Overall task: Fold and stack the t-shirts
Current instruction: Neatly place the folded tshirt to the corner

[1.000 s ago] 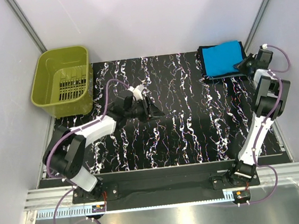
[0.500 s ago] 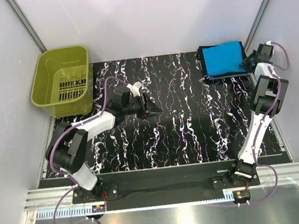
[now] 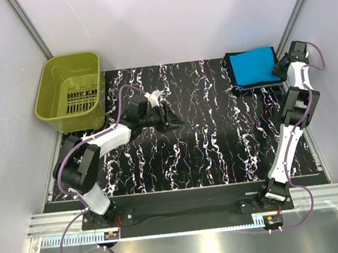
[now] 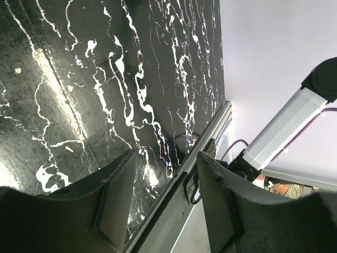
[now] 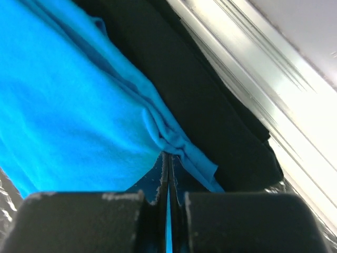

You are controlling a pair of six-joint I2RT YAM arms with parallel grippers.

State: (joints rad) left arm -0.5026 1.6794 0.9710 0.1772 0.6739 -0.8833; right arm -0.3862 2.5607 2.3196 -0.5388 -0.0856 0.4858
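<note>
Turquoise t-shirt point(image 3: 253, 66), folded, lies on top of a folded black t-shirt point(image 5: 200, 100) in the far right corner of the black marbled tabletop point(image 3: 219, 139). The right end effector point(image 5: 168, 158) is at the stack's right edge, its fingers pressed together and pinching a puckered fold of the turquoise cloth. The left end effector point(image 3: 171, 119) hangs spread over the tabletop's left middle, gripping nothing. An olive-green plastic basket point(image 3: 71, 91) stands at the far left corner.
</note>
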